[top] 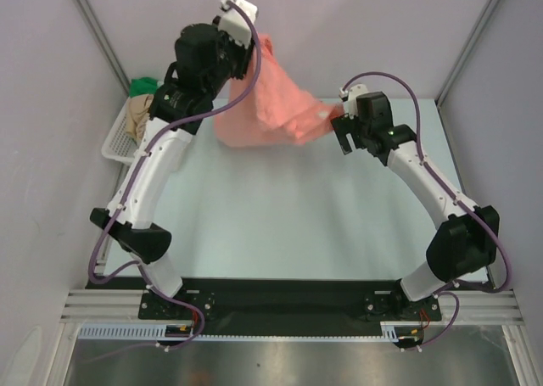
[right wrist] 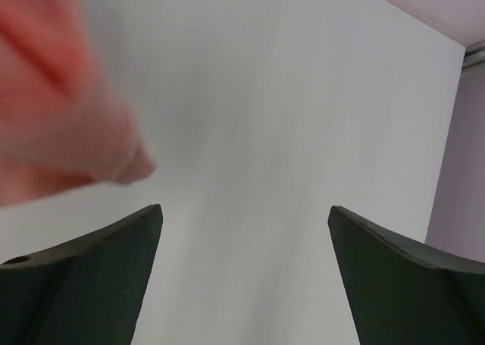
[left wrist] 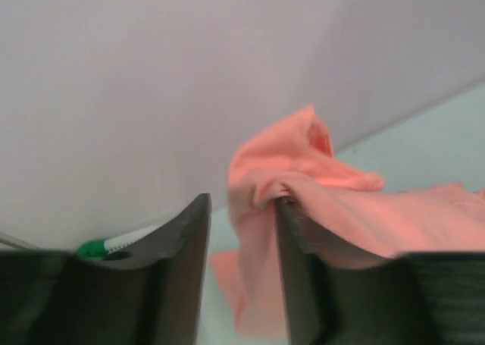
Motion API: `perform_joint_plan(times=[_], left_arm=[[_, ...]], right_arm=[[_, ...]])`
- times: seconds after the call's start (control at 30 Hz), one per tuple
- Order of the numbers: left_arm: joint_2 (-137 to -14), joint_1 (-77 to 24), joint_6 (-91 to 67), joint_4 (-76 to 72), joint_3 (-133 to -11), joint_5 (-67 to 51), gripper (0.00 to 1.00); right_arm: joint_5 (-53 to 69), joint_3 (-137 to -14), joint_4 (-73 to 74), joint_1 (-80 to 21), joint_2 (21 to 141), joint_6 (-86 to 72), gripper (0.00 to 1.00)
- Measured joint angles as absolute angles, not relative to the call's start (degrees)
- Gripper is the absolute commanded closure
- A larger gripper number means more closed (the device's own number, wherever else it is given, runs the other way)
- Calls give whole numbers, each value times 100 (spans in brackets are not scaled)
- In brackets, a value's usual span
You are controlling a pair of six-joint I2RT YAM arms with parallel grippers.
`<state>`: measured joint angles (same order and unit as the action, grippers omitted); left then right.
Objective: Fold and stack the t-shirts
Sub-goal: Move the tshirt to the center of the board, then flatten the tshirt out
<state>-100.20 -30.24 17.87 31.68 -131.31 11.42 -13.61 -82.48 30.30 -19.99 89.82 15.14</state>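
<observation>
While the salmon-pink shirt (top: 270, 106) is strung up at the far end of the desk (top: 280, 216), bunched and draping from my raised left arm down toward the right one, the left wrist feed shows me the left jaws parted with a clear gap. A fold of the cloth is hooked over the tip of one finger (left wrist: 292, 239) rather than pinched between the two. The lower part of the shirt looks like it's resting on the desk near the back wall, but I can't say for sure.

The right jaws are spread wide with nothing between them. A blurry pink corner of the shirt sits just off to one side in the right wrist feed, and from above they're right beside the shirt's edge.

Over by the left wall I've got the white basket (top: 114, 144) with a green shirt (top: 142, 86) and a tan shirt (top: 138, 113) piled in it, on the other side of the left arm from the pink one.
</observation>
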Motion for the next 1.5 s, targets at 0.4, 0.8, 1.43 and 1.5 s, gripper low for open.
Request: perform_joint_plan(times=[0.4, 0.8, 1.43, 1.5], left_arm=[[-10005, -3020, 1282, 3990, -9856, 309, 0], [-9028, -2880, 1203, 3625, -7321, 545, 16], [-8641, -2858, 1251, 3262, -7054, 891, 16], [-8713, -2856, 1251, 3260, -7126, 888, 16]], right_arm=[[-344, -7804, 3474, -1691, 8451, 2005, 14], [718, -6617, 3105, -3352, 8484, 3603, 26], [386, -6184, 2034, -2917, 9618, 3957, 34], [373, -6202, 2025, -2821, 9732, 3964, 36]])
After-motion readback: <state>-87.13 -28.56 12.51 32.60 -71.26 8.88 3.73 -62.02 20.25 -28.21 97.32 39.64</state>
